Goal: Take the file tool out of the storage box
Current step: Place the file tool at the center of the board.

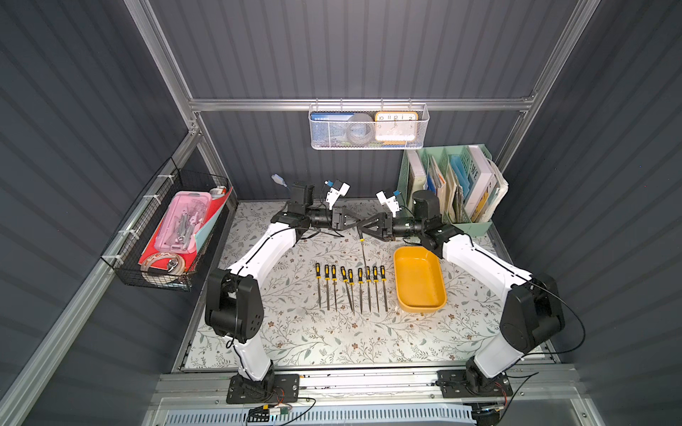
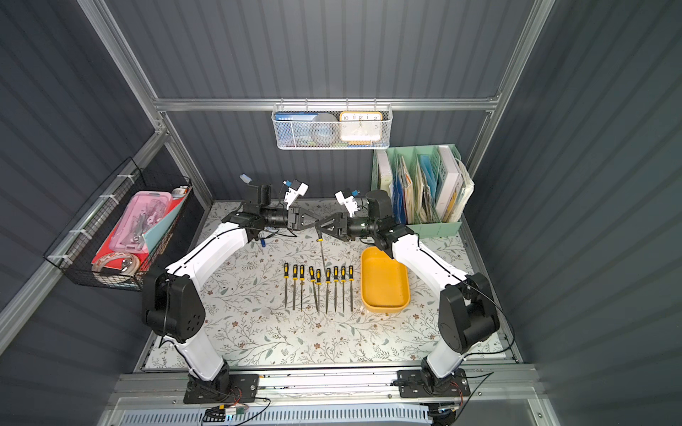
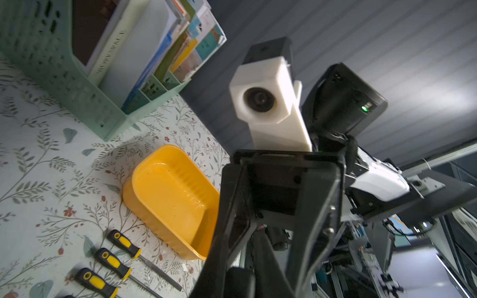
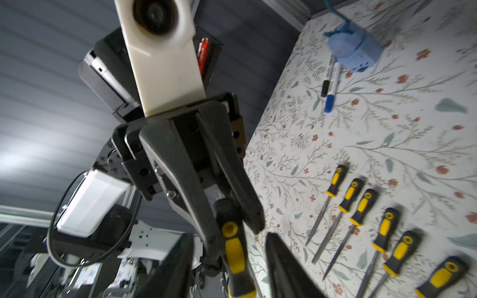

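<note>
The left fingers (image 4: 185, 175) clamp the file (image 4: 236, 252) by its handle. We note it hangs tip-down, long axis near vertical, over the table (image 1: 295, 332), outside the empty storage box (image 1: 419, 280). The right fingers (image 4: 286, 268) stand wide, flanking the handle.

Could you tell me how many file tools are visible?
10. Nine file tools lie in a row on the table beside the storage box; the tenth file hangs from the left gripper. None seems hidden.
</note>
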Motion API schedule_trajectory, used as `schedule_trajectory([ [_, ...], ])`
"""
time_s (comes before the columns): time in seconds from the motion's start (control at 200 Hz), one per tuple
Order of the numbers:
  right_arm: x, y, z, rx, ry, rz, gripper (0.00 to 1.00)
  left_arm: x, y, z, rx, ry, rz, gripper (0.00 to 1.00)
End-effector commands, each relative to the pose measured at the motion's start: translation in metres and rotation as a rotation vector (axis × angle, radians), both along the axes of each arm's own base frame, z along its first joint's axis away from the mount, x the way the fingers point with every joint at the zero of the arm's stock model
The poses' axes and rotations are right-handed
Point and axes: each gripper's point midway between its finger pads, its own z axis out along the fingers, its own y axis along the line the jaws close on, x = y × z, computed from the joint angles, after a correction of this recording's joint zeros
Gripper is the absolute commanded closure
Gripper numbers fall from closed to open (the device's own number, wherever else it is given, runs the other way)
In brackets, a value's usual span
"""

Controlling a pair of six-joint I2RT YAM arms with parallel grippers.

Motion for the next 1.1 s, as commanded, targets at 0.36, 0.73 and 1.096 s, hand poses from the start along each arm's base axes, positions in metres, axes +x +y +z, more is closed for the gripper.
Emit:
schedule_trajectory([
  [0.36, 0.022, -0.075, -0.056, -0.326, 0.012, -0.316, 0.06, 0.047, 0.12, -0.163, 0.875, 0.289, 0.516, 1.0],
  [0.73, 0.005, -0.091, -0.102, -0.438, 0.107, -0.323, 0.05, 0.034, 0.163, -0.212, 1.154, 0.375, 0.562, 1.0],
  [1.096, -0.001, -0.1, -0.118, -0.49, 0.139, -0.311, 0.05, 0.022, 0.186, -0.251, 1.247, 0.427, 0.594, 1.0],
])
